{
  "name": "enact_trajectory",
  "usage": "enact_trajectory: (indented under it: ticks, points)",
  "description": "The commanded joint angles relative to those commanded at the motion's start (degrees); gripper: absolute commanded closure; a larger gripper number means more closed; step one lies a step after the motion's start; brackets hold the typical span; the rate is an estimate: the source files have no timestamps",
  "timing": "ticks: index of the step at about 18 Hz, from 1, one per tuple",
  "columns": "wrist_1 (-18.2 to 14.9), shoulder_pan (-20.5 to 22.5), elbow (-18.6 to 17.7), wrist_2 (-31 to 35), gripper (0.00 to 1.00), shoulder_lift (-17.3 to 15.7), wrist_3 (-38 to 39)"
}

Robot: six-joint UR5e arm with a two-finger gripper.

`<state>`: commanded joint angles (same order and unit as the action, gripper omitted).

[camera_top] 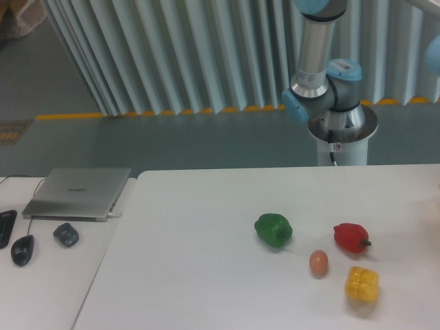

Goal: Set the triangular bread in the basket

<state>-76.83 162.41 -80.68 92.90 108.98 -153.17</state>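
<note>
The triangular bread is out of view, and so is the basket. The gripper has passed beyond the right edge of the picture. Only the arm's base and upright link show at the back, plus a sliver of a blue joint at the right edge.
On the white table lie a green pepper, a red pepper, a small tan egg and a yellow pepper. On the left desk sit a closed laptop, two mice and a keyboard corner.
</note>
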Motion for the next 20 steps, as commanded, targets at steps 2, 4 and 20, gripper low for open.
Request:
enact_trajectory:
  ticks: [2,4,20]
  points:
    - [1.1,2.3,0.0,0.0,0.59,0.6,-4.1]
    - [1.2,2.9,0.1,0.0,0.59,0.9,-4.3]
    - [3.1,2.4,-0.7,-3.3,0.00,0.4,1.4]
